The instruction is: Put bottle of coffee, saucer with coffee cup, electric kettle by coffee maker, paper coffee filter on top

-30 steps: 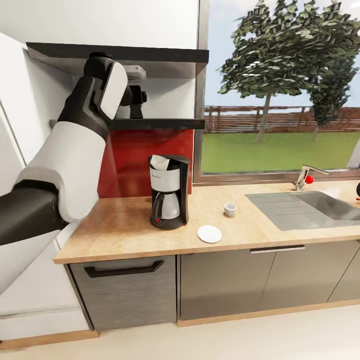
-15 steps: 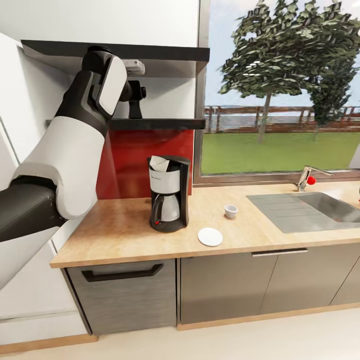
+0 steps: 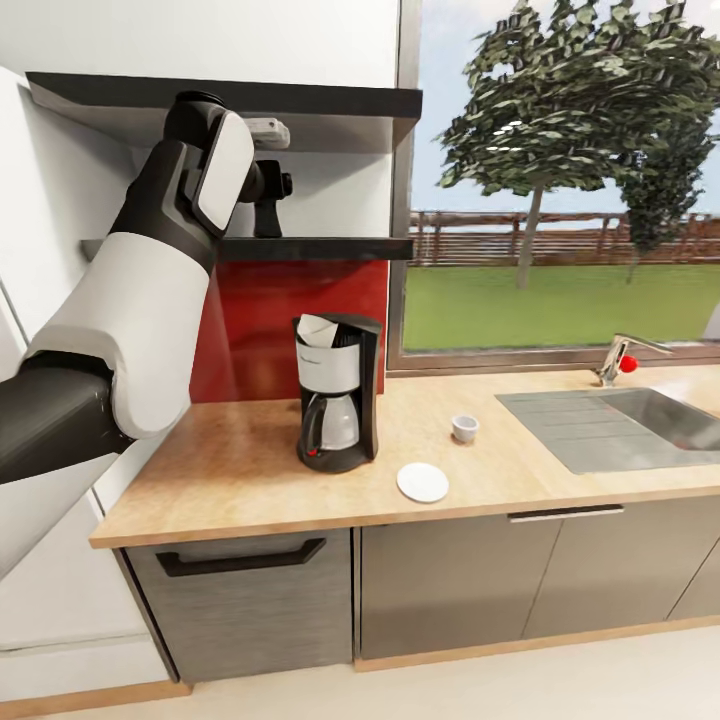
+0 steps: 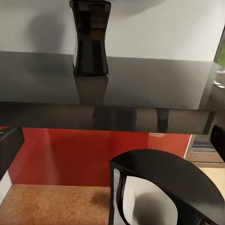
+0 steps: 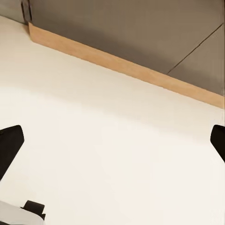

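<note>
Left gripper (image 4: 112, 140) spread wide before the dark coffee bottle (image 4: 90, 37) on the shelf (image 4: 140, 93); right gripper (image 5: 112, 140) likewise open above floor.

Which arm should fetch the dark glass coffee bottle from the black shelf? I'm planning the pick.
Left: its open gripper faces the dark glass coffee bottle on the black shelf, while the right gripper points at the floor.

Top of the bottle of coffee (image 4: 91, 37) cropped, contents possibly dark.
</note>
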